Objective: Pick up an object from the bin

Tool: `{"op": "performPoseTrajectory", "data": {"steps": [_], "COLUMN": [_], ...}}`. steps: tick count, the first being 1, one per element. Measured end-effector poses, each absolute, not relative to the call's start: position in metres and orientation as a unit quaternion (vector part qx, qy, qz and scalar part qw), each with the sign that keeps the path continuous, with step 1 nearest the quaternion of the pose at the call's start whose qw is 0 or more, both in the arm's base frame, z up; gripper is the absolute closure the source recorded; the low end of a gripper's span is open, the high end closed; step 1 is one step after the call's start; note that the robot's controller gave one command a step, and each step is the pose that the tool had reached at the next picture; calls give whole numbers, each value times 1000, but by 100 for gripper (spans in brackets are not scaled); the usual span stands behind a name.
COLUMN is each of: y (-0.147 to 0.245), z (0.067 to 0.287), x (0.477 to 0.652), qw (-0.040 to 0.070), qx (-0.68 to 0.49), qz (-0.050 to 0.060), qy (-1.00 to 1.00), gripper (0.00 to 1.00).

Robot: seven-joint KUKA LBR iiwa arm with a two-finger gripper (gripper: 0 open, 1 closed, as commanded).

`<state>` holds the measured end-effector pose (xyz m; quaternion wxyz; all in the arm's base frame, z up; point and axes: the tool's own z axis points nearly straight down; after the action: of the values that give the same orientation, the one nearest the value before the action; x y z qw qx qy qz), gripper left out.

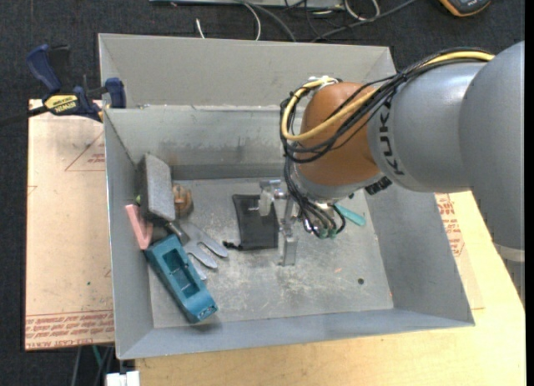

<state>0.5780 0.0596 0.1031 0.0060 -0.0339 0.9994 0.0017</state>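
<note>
Pincer (285, 238) at ctr of bin (375, 293); black flat block (254, 222) just left of it, abt touching. Pincer state: can't tell.

You're looking down on the grey bin (334, 288) from above, tilted a bit, so its far wall faces you. Cam's at mid range: whole bin in frame w/ margin round it. Arm (450, 126) enters from the bin's right.
</note>
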Motion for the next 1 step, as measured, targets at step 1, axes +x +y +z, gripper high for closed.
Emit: {"op": "performPoseTrajectory", "data": {"steps": [1], "y": [70], "z": [90], "x": [577], "qw": [8], "qx": [-111], "qz": [1], "qy": [994], "gripper": [0]}}
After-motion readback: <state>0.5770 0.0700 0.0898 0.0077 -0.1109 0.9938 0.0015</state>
